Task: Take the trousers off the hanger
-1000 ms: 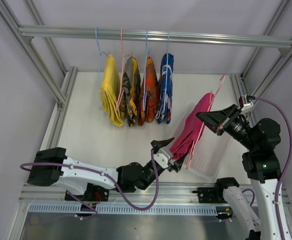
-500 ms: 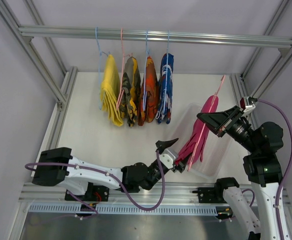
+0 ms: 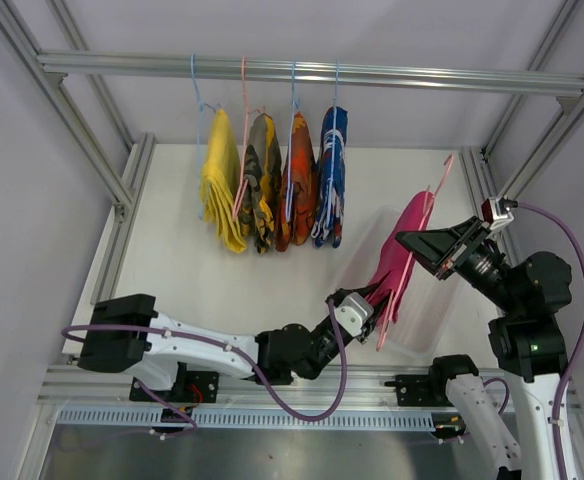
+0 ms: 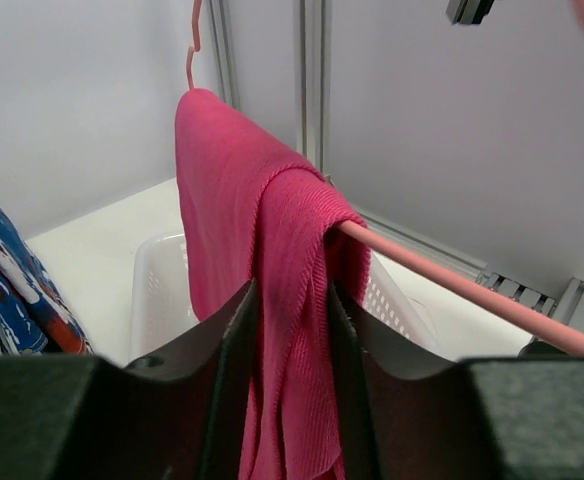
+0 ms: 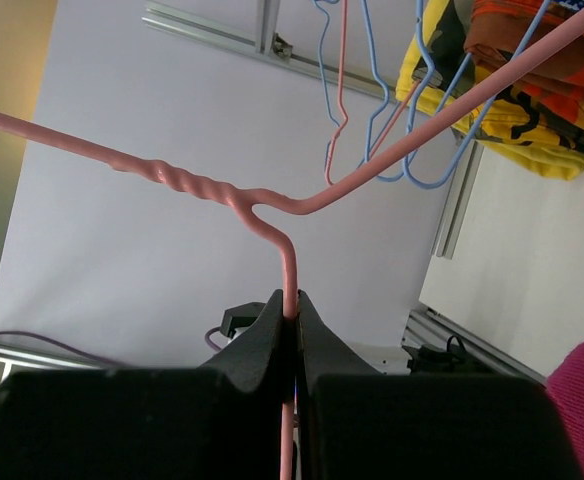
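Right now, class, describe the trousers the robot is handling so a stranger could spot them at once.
Start at the metal rail across the back, where four garments hang in a row. To their right, off the rail, the right gripper holds a pink hanger over a clear bin. The trousers draped on it are the only plain magenta pair, pinched by the left gripper.

I'm checking all three views live and I read no text, label, brand or number: none on the pink trousers [image 4: 262,250], the pink hanger [image 5: 289,262] or the rail [image 3: 422,77].
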